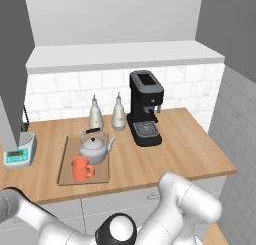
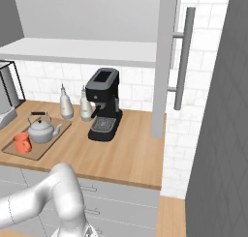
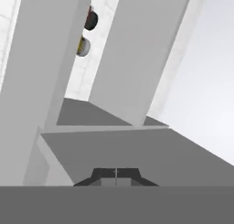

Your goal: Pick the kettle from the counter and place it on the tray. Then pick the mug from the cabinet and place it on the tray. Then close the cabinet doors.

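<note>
Kettle (image 1: 94, 148) and mug (image 1: 81, 168) both sit on the tray (image 1: 64, 164), the mug at the kettle's 7 o'clock. Gripper (image 3: 116, 174) is pressed together, empty, apparently against a grey cabinet door (image 2: 163, 62). Advised: push that open door steadily, square to the panel.
</note>
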Motion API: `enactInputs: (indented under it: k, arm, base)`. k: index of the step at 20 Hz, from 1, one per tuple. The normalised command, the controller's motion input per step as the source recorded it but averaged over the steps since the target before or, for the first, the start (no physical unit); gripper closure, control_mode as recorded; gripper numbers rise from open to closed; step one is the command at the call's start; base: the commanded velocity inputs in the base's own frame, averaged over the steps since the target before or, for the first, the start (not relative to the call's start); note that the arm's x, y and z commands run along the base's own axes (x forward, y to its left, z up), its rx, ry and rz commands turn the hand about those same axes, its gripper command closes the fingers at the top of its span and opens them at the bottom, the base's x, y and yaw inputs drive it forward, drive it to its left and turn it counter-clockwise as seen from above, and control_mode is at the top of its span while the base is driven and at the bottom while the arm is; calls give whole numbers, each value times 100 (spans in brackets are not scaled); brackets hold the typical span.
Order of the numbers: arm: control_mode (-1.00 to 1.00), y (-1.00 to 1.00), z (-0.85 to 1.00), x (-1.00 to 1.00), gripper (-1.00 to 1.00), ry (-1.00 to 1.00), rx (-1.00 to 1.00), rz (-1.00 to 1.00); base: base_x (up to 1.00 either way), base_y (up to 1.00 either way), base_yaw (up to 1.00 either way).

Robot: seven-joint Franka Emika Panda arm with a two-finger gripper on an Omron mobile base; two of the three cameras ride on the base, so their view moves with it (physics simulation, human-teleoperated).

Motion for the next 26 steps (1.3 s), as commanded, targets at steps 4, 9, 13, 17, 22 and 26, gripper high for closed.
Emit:
enactInputs:
  k: [4,9,13,17,22,26]
  arm:
    - [-100,0,53,0,100,-7,2,-14]
    - [-100,-34,25,0,100,-2,1,-17]
    - [-100,-62,30,0,100,-3,3,-17]
    - [-100,-66,44,0,100,-1,2,-15]
    - [-100,-74,33,0,100,0,0,-10]
    - [-100,-87,34,0,100,0,0,-7]
  base:
    - [0,0,0]
    - [0,0,0]
    - [0,0,0]
    - [0,0,0]
    - [0,0,0]
    - [0,0,0]
